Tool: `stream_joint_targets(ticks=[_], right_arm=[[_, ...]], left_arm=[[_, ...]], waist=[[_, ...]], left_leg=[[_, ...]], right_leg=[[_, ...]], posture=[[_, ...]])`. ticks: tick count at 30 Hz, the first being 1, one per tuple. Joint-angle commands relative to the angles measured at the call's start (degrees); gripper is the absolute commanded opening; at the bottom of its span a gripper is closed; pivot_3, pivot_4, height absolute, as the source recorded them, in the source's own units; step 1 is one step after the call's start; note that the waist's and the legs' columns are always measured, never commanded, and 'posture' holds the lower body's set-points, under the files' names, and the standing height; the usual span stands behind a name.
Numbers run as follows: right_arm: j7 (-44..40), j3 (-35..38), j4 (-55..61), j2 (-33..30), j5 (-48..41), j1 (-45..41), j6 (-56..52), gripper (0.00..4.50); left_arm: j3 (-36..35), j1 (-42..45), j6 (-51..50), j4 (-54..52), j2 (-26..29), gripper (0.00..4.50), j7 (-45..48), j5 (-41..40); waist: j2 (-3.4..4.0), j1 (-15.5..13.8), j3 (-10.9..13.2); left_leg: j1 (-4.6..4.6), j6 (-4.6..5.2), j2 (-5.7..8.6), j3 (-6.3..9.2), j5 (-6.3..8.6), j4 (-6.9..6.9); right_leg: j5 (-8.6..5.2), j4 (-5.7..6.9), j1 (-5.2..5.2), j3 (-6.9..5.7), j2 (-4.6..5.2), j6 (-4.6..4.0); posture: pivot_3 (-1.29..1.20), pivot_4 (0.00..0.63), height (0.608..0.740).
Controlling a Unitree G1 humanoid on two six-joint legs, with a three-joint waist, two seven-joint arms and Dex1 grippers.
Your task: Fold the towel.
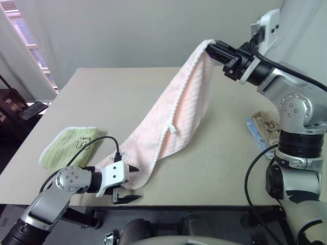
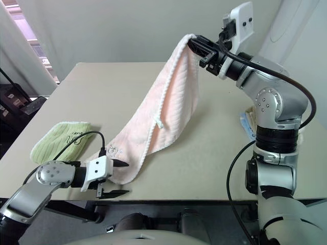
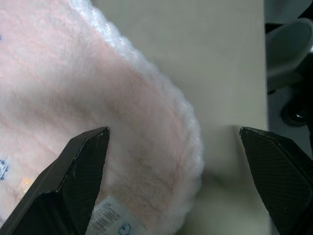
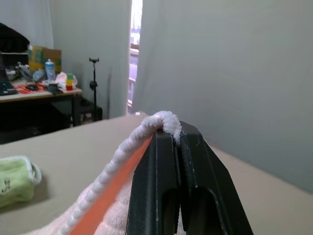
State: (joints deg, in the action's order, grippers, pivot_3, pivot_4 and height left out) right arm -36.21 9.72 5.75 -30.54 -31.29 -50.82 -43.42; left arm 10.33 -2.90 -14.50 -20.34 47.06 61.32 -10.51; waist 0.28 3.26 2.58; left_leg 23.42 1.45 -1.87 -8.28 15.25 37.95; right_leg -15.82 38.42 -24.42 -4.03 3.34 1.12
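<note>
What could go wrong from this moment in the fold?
The right claw pinches only the white trim at one corner of the towel, so that corner could slip free. The left claw, open beside the low corner at the table edge, might close on too little cloth or miss it.
</note>
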Motion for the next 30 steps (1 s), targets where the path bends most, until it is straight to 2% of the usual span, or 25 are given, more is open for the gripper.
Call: stream_joint_targets(ticks=[1, 9, 12, 18, 21, 22, 23, 27, 30], right_arm=[[1.0, 1.2, 3.2, -0.5, -1.5, -2.1, 0.0, 0.04], [1.3, 0.4, 4.1, -0.9, -1.8, -1.5, -0.1, 0.04], [1.5, 0.2, 4.2, -0.9, -1.7, -1.1, -0.2, 0.00], [1.8, 0.4, 4.4, -1.1, -1.8, -0.9, -0.4, 0.00], [2.1, 0.3, 4.6, -1.4, -1.6, -0.5, -0.7, 0.00], [2.1, 0.0, 4.7, -1.7, -1.2, -0.2, -0.5, 0.00], [2.1, -0.2, 4.8, -1.9, -1.0, 0.1, -0.4, 0.00], [2.3, -0.2, 4.5, -1.9, -0.9, 0.4, -0.3, 0.00], [2.5, -0.2, 3.6, -2.0, -0.5, 0.8, 0.1, 0.00]], left_arm=[[1.6, 3.1, -1.5, -0.2, -0.9, 4.50, -0.8, 1.3], [5.6, 7.8, -6.3, -0.4, -2.9, 4.50, -1.5, 2.5], [6.9, 8.9, -8.8, -1.4, -2.8, 3.91, -1.1, 2.3], [9.4, 11.8, -11.1, -1.3, -3.5, 1.79, -1.7, 3.5], [3.7, 1.9, -5.1, -4.1, 1.9, 0.71, -0.6, 2.1], [2.5, -0.3, -3.8, -4.8, 2.7, 0.28, -0.5, 1.6], [2.0, -1.3, -3.1, -5.1, 3.0, 0.03, -0.5, 1.2], [-0.5, -3.2, -2.8, -5.3, 3.4, 0.03, 0.3, -1.5], [-2.3, -4.2, -0.6, -0.6, 1.3, 0.03, 0.3, -3.6]], waist=[[0.00, -0.1, 0.0], [-0.01, -0.7, 0.0], [-0.03, -0.7, 0.0], [-0.03, -0.8, 0.0], [-0.07, 0.1, 0.0], [-0.06, 0.1, 0.0], [-0.04, 0.1, 0.0], [-0.01, -0.2, 0.0], [0.01, -0.4, 0.1]], left_leg=[[0.03, 0.00, 0.00, 0.00, 0.00, 0.00], [0.05, 0.15, 0.01, 0.00, -0.08, 0.01], [0.05, 0.16, 0.02, 0.00, -0.09, 0.01], [0.05, 0.18, 0.02, 0.00, -0.10, 0.02], [0.06, 0.19, 0.00, 0.00, -0.10, 0.00], [0.05, 0.19, -0.01, 0.00, -0.10, -0.06], [0.04, 0.19, -0.01, 0.00, -0.10, -0.08], [0.03, 0.15, -0.02, 0.01, -0.09, -0.09], [0.01, 0.01, -0.01, 0.01, 0.00, -0.03]], right_leg=[[0.00, 0.00, -0.01, 0.00, 0.00, 0.00], [0.01, 0.00, -0.01, -0.01, -0.02, 0.01], [0.01, 0.00, 0.00, -0.01, -0.02, 0.02], [0.01, 0.00, 0.01, -0.01, -0.04, 0.03], [0.01, 0.00, 0.00, 0.01, -0.06, 0.03], [0.01, -0.01, -0.03, 0.01, -0.07, 0.04], [0.00, -0.01, -0.02, 0.01, -0.07, 0.06], [-0.02, 0.01, -0.05, -0.01, -0.06, 0.00], [-0.02, -0.04, -0.12, -0.01, -0.03, 0.00]], posture=[[0.00, 0.000, 0.724], [0.00, 0.000, 0.724], [0.00, 0.000, 0.724], [0.00, 0.000, 0.724], [0.00, 0.000, 0.724], [0.00, 0.000, 0.724], [0.00, 0.000, 0.724], [0.00, 0.000, 0.724], [0.00, 0.000, 0.724]])
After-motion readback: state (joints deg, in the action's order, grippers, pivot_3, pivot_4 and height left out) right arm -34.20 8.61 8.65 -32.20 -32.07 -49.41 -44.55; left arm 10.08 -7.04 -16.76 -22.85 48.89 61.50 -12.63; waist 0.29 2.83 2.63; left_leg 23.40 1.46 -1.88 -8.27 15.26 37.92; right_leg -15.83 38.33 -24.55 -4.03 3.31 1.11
